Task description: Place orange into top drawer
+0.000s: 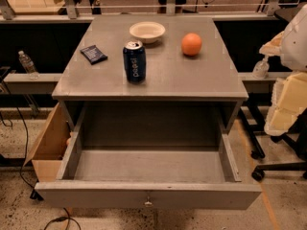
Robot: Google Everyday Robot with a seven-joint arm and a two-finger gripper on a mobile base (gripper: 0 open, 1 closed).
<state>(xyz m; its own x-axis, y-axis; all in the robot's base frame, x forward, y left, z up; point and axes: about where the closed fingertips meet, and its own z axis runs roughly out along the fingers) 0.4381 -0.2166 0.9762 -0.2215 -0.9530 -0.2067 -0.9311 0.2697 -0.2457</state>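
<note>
The orange [191, 44] sits on the grey cabinet top [192, 78], at the back right. The top drawer [148, 164] is pulled fully open toward me and nothing shows inside it. Its flat front panel has a small metal pull [148, 202] at the centre. My arm, in white and cream, is at the right edge of the view. Its gripper [272, 46] is to the right of the cabinet at about the orange's height, apart from it and holding nothing that I can see.
A cream bowl [147, 31], a blue soda can [135, 61] and a dark packet [93, 54] stand on the cabinet top. A cardboard box [48, 145] is at the drawer's left. An office chair base [273, 164] is at the right, and a water bottle [27, 63] is on the left ledge.
</note>
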